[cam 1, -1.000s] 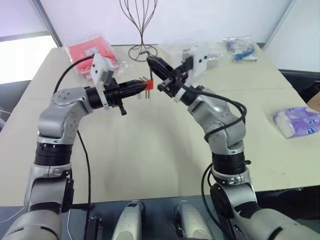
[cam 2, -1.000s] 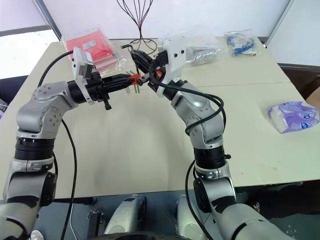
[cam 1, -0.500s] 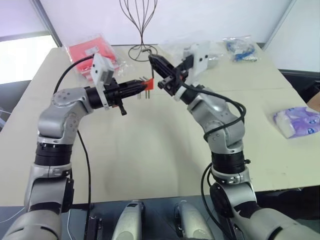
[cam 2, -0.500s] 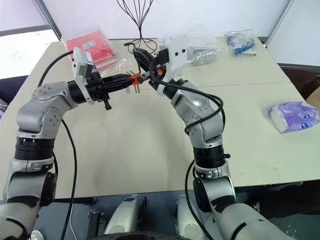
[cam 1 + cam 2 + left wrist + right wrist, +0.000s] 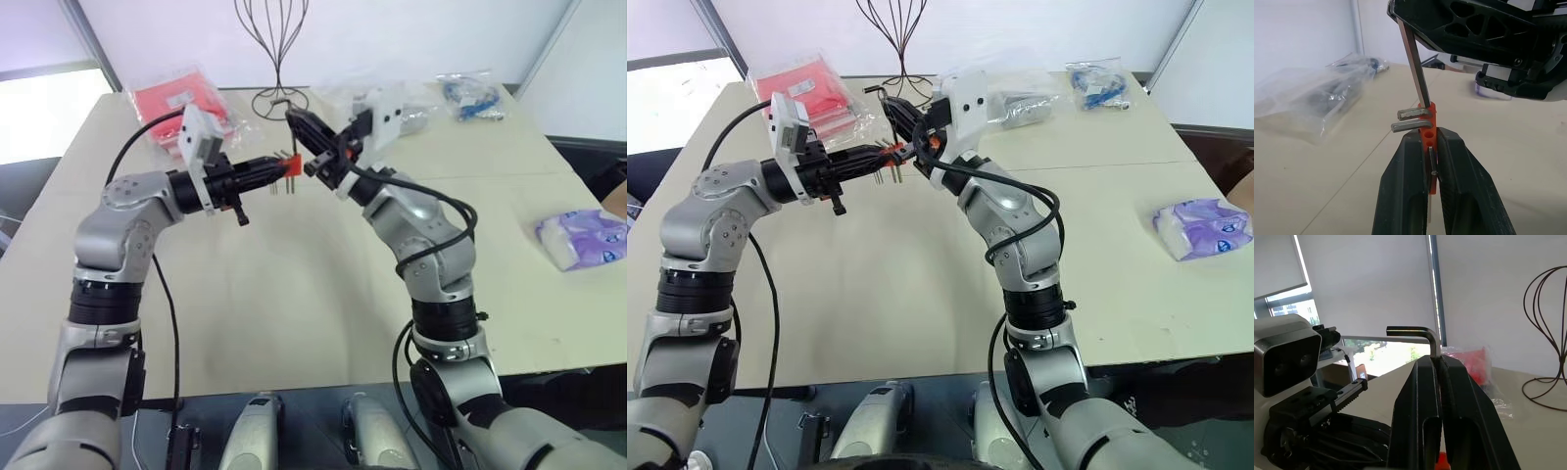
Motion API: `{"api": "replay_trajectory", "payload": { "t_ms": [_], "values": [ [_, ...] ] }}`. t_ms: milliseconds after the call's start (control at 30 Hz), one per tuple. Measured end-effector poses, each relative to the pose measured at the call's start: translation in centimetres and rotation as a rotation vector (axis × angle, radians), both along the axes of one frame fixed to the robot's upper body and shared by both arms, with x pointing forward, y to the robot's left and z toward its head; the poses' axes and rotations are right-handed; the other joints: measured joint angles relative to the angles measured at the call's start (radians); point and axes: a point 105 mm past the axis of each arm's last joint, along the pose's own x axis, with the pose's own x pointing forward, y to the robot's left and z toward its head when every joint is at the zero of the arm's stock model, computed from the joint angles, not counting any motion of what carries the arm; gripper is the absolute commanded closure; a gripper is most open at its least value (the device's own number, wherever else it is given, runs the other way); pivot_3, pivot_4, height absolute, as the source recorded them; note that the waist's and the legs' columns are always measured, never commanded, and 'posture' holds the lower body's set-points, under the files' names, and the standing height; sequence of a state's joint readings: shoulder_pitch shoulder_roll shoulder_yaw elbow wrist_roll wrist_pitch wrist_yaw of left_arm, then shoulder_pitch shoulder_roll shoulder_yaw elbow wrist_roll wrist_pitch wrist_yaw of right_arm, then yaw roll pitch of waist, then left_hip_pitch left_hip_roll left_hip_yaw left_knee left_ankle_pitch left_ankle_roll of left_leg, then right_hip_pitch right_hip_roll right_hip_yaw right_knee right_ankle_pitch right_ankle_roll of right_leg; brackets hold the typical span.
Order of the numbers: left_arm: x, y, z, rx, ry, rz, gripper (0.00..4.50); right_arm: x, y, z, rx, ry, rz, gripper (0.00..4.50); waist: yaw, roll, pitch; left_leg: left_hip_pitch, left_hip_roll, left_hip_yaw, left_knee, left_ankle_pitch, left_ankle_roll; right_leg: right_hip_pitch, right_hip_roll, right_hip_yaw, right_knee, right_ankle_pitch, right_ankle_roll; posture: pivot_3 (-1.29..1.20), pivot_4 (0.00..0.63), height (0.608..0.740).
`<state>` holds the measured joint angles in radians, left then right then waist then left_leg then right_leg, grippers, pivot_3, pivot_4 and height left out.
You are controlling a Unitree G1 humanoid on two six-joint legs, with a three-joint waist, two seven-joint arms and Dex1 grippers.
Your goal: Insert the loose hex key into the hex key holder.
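Observation:
My left gripper (image 5: 1426, 137) is shut on the hex key holder (image 5: 1429, 128), a small orange block with two short dark keys sticking out of one side. It is held above the table's far middle, where the holder (image 5: 291, 166) shows in the left eye view. My right gripper (image 5: 1436, 360) is shut on the loose hex key (image 5: 1418, 330), just below its bend. The key's long shaft (image 5: 1413, 61) slants down to the holder's top end and meets it. Whether the tip sits in a hole I cannot tell. My right gripper (image 5: 296, 117) stands just above and beside the left gripper (image 5: 277, 169).
On the table's far side lie red packets in clear plastic (image 5: 179, 102), a wire stand (image 5: 277, 59), a clear bag (image 5: 423, 110) and a bag of blue parts (image 5: 468, 98). A purple tissue pack (image 5: 583, 238) lies near the right edge.

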<state>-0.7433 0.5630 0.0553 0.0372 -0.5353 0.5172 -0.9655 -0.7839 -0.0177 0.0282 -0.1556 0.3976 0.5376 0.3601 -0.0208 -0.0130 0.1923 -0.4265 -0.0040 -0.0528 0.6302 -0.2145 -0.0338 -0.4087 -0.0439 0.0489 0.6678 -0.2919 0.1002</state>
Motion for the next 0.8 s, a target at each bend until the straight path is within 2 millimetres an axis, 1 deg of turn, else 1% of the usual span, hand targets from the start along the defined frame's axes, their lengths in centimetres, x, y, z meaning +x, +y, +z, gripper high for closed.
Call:
{"api": "replay_trajectory", "payload": {
  "t_ms": [800],
  "values": [
    [0.05, -0.10, 0.31, -0.027, 0.011, -0.002, 4.50, 0.45, -0.49, 0.35, -0.005, -0.017, -0.018, 4.48, 0.000, 0.000, 0.000, 0.000, 0.000, 0.000, 0.000, 0.000, 0.000, 0.000, 0.000, 0.000, 0.000, 0.000, 0.000, 0.00, 0.150, 0.740]
  ]
}}
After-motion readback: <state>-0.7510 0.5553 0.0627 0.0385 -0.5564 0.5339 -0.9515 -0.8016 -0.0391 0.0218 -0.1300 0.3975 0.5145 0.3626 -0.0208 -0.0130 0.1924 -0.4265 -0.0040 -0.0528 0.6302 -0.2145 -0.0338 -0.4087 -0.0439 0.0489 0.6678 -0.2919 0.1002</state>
